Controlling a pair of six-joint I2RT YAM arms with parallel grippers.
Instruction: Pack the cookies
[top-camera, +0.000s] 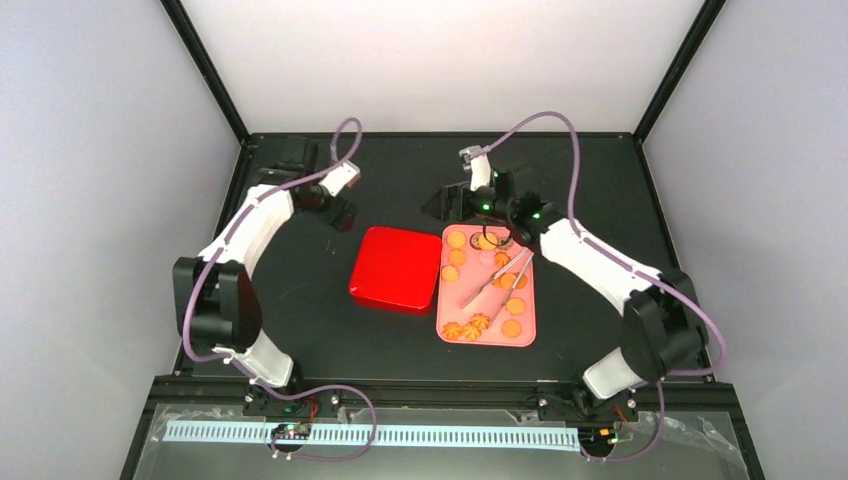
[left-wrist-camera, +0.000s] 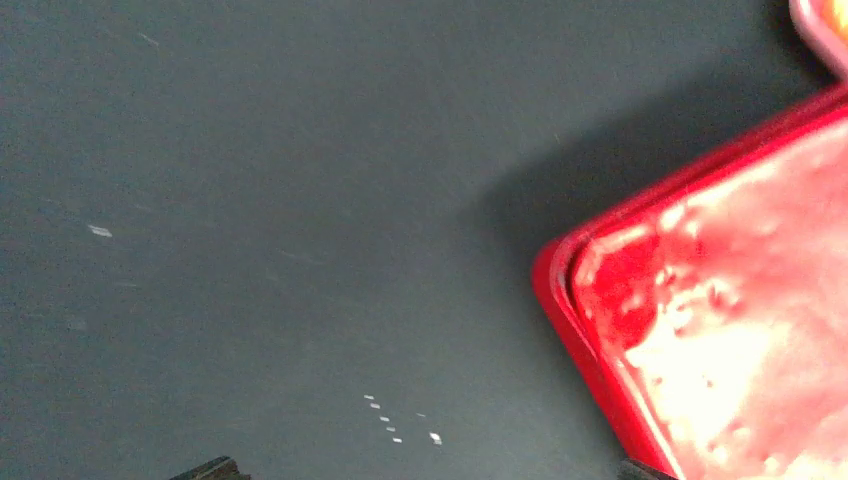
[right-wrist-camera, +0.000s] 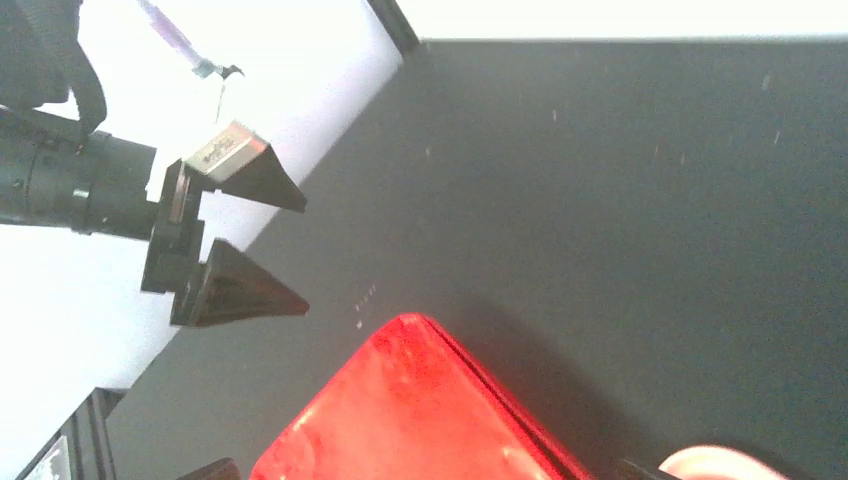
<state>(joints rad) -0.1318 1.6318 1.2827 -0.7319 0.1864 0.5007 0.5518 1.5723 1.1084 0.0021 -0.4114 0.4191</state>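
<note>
Many cookies (top-camera: 457, 240) on tray (top-camera: 445, 300), box (top-camera: 395, 268) beside edge

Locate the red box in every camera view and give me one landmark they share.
Top external: the red box sits mid-table, just left of the pink tray.
Left wrist: one corner of it fills the lower right.
Right wrist: bottom centre, one corner pointing up.
Shared landmark: the pink tray, at top right and bottom right.

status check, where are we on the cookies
Both open and empty: left gripper, right gripper. Cookies sit on pink tray beside red box. Box looks shut; tongs lie across the tray.
</note>
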